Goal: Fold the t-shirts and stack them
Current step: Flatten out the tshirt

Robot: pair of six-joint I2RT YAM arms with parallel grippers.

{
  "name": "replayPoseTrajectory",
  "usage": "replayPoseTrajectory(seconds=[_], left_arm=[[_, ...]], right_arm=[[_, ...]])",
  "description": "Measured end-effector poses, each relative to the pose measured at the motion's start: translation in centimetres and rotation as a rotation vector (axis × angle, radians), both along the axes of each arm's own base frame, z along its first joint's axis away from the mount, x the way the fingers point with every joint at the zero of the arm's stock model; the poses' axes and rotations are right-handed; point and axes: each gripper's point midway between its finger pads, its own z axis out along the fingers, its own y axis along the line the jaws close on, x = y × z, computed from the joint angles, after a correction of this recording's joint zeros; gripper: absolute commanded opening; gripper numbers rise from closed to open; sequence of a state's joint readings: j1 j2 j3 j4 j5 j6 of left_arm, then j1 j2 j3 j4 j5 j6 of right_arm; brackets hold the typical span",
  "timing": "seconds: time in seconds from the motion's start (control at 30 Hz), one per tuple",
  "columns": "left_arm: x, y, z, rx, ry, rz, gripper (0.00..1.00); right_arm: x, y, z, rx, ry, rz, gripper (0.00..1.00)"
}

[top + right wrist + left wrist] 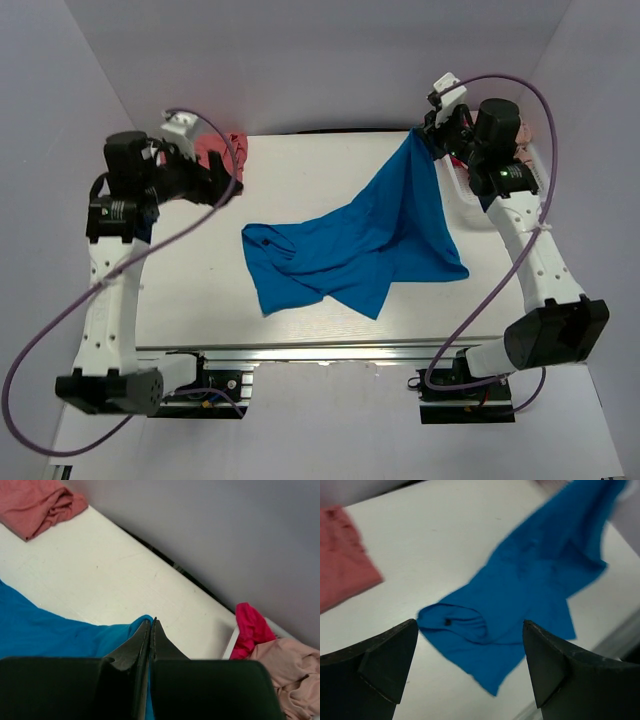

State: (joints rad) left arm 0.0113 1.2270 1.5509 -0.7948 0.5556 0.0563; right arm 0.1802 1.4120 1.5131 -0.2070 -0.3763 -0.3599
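A bright blue t-shirt [360, 245] lies crumpled across the middle of the table, one corner pulled up toward the back right. My right gripper [428, 140] is shut on that raised corner; blue cloth [65, 635] shows pinched between its closed jaws [151, 625]. My left gripper [232, 185] hovers open at the back left, apart from the shirt, with nothing between its fingers [390, 655]; the blue t-shirt [535, 575] spreads below it. A folded salmon-coral t-shirt [222, 152] lies at the back left corner [342, 555] [37, 505]. Magenta [252, 630] and beige-pink [290, 672] t-shirts sit at the right.
A white basket [535, 165] at the table's right edge holds the magenta and beige-pink shirts. White walls close in the table [200, 290] at the back and sides. The arm bases stand at the near edge.
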Motion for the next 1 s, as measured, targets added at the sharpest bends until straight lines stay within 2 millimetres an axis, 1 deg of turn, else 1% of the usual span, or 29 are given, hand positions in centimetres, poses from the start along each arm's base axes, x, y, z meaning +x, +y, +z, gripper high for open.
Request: replayPoseTrajectory(seconds=[0.03,0.1,0.17,0.2,0.27,0.33,0.4,0.43,0.47,0.5,0.53,0.63,0.77,0.87,0.97,1.0], left_arm=[[-1.6,-1.4,-0.2,-0.006,0.001,-0.065,0.95],[-4.0,-3.9,-1.3,-0.018,0.012,-0.165,0.96],[-5.9,-6.0,-3.6,-0.022,0.055,-0.251,0.96],[-6.3,-6.7,-4.7,-0.021,0.079,-0.275,0.96],[-6.2,-7.8,-6.7,-0.012,0.119,-0.304,0.96],[-5.3,-9.1,-8.8,0.005,0.139,-0.324,0.94],[-4.8,-10.7,-10.9,0.033,0.159,-0.344,0.91],[-4.4,-11.2,-11.5,0.047,0.151,-0.346,0.91],[-4.6,-12.6,-13.1,0.074,0.167,-0.372,0.9],[-4.5,-13.7,-14.0,0.098,0.165,-0.386,0.86],[-4.6,-14.8,-14.8,0.116,0.163,-0.404,0.85],[-4.7,-18.3,-16.6,0.163,0.141,-0.451,0.83],[-4.9,-22.1,-19.0,0.223,0.112,-0.476,0.81],[-5.6,-24.7,-21.1,0.285,0.09,-0.49,0.79],[-6.4,-26.8,-23.6,0.362,0.06,-0.49,0.77],[-6.6,-27.1,-24.5,0.385,0.052,-0.485,0.77]], right_arm=[[0.4,0.1,-0.7,-0.003,0.011,-0.001,0.0],[1.5,0.4,-2.4,-0.01,0.035,-0.001,0.0],[3.0,0.7,-4.4,-0.019,0.07,-0.005,0.0],[3.7,0.9,-5.7,-0.026,0.094,-0.01,0.0],[4.9,1.0,-8.2,-0.041,0.143,-0.022,0.0],[5.7,1.2,-10.6,-0.054,0.191,-0.031,0.0],[6.3,1.4,-12.4,-0.065,0.229,-0.036,0.0],[6.5,1.6,-13.0,-0.07,0.242,-0.037,0.0],[6.7,1.8,-13.2,-0.075,0.247,-0.038,0.0],[6.9,2.1,-13.3,-0.082,0.248,-0.038,0.0],[7.0,2.4,-13.3,-0.09,0.247,-0.035,0.0],[7.4,3.5,-12.5,-0.112,0.222,-0.028,0.0],[8.0,4.4,-11.0,-0.132,0.181,-0.023,0.0],[8.5,4.2,-10.8,-0.148,0.173,-0.035,0.0],[9.0,4.2,-11.3,-0.155,0.187,-0.042,0.0],[9.2,4.2,-11.6,-0.157,0.192,-0.043,0.0]])
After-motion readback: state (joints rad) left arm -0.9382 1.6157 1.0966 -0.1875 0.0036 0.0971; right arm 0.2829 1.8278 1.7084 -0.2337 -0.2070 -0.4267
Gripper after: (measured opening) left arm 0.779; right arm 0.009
